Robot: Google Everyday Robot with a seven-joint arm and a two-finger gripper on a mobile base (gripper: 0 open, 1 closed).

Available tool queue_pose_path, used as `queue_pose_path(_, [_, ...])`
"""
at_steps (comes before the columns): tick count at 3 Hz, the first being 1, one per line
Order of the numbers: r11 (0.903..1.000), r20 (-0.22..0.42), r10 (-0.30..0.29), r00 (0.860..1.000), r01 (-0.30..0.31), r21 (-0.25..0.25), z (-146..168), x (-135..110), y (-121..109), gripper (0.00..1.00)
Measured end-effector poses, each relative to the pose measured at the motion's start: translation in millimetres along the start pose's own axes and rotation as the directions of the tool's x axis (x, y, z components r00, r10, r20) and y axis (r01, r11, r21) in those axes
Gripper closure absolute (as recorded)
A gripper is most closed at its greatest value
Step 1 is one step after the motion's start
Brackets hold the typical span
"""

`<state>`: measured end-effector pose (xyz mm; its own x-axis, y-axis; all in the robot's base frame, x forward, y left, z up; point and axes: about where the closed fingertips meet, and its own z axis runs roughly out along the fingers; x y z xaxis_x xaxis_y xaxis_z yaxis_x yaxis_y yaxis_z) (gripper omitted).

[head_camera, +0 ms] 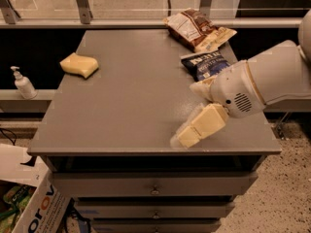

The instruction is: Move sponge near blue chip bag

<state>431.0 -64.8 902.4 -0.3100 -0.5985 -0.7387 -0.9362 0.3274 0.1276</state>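
Gripper point(187, 113) recorded in the single camera view over the front right part of the table point(131, 96), close to the front edge. We find its two cream-yellow fingers point(200, 126) spread well apart, with bare tabletop showing between them. It has hold of nothing. We cannot tell whether the lower finger touches the surface or hangs just above it. The white arm point(265, 79) enters from the right edge of the view and crosses the right side of the table.

We locate the sponge point(79, 64) lying flat on the table's left side, towards the back and near the left edge. It is well apart from the gripper and touches no other item.

We locate the blue chip bag point(206, 64) lying flat on the right side of the table, towards the back. Its white lettering faces up, and its near right part is hidden behind the wrist of the arm. Sponge and blue chip bag are well apart, with open tabletop between them.

We note a brown-and-white snack bag point(197, 29) lying at the back right corner, just behind the blue chip bag; contact between the two cannot be confirmed.

Below the tabletop we see drawers point(154, 186). A white pump bottle point(22, 83) stands on a ledge left of the table, and a cardboard box point(39, 210) sits at lower left.
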Motion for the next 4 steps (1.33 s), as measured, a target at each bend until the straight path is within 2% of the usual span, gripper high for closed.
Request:
queue_pose_path(1, [0.9961, 0.192, 0.036, 0.981, -0.02, -0.086, 37.9, -31.1, 8.7, 0.0])
queue_pose_path(2, [0.9927, 0.246, 0.055, 0.968, -0.026, -0.118, 38.3, -51.9, 17.7, 0.0])
queue_pose_path(3, [0.9928, 0.244, 0.055, 0.968, -0.027, -0.117, 37.8, -51.3, 17.5, 0.0])
queue_pose_path(4, [0.9934, 0.301, 0.067, 0.951, -0.035, -0.109, 41.8, -46.8, 14.8, 0.0])
